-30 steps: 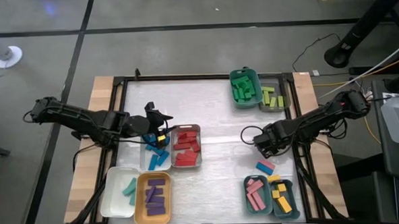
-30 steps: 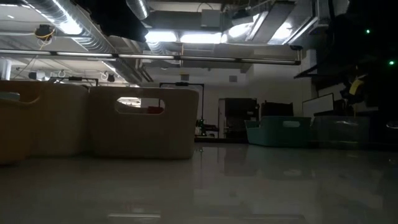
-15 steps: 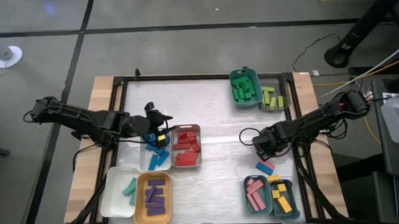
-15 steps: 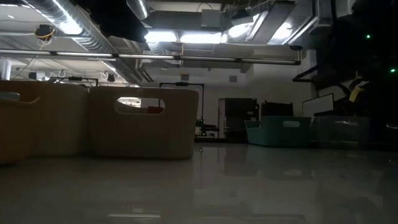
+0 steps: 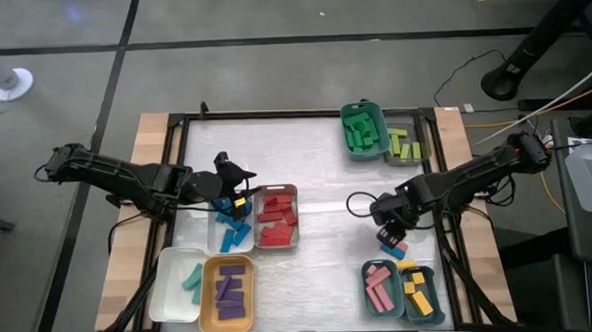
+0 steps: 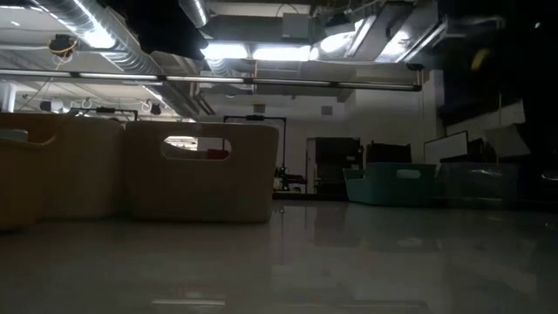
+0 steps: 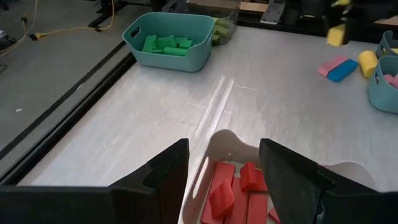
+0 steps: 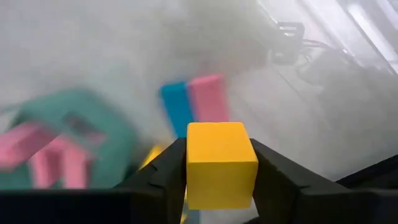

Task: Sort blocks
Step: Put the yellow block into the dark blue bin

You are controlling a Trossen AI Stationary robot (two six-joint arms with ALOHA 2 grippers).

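Item: right gripper [image 8: 221, 180], fingers clamped on a yellow block [image 8: 221, 163], square face toward the wrist camera, its shape a short cube with no long axis. Position: in the high view the right gripper [image 5: 390, 232] hangs over the table's right side, directly above a loose pink and blue pair of blocks [image 5: 393, 248] lying side by side and touching. Outward from the fingers: just past that pair, toward the table's near edge, sit two trays side by side, one holding pink blocks [image 5: 379, 286], the other, the yellow-block tray [image 5: 419, 292], holding matching yellows. Governing relation: the held block's likely destination lies a short way beyond the fingertips and slightly outboard, with the loose pair between; the right arm is far the nearer. Item: left gripper [image 7: 221, 171], fingers apart and holding nothing, poised over the rim of the grey tray of red blocks [image 7: 239, 196] at the table's left-centre, well apart from the yellows.
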